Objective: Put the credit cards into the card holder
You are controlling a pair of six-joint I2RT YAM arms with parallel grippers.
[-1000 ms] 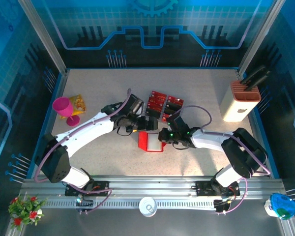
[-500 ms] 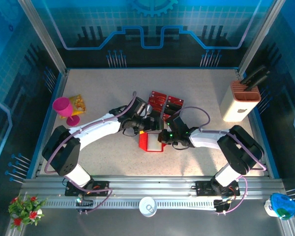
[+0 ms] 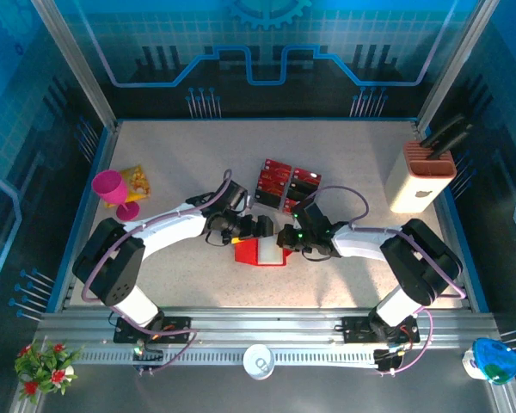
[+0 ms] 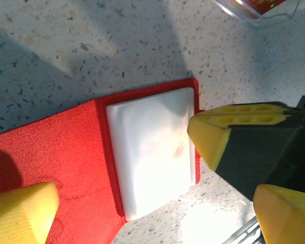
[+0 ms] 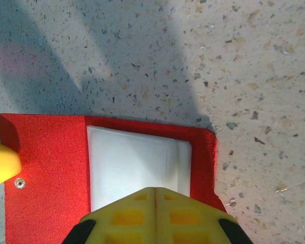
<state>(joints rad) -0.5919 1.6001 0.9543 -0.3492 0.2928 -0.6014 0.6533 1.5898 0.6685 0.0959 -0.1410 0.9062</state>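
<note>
Top external: the card holder point(image 3: 260, 252) lies open, probably light and floppy, so apt to slide; best pinned at its red rim. The credit cards point(image 3: 285, 182), thin, stiff and likely slick, lie just beyond it. Left wrist: the left gripper point(image 4: 152, 203), spread wide and empty, straddles the holder. Right wrist: the right gripper point(image 5: 155, 192), closed, sits at the holder's pale pocket edge; whether it touches I cannot tell
</note>
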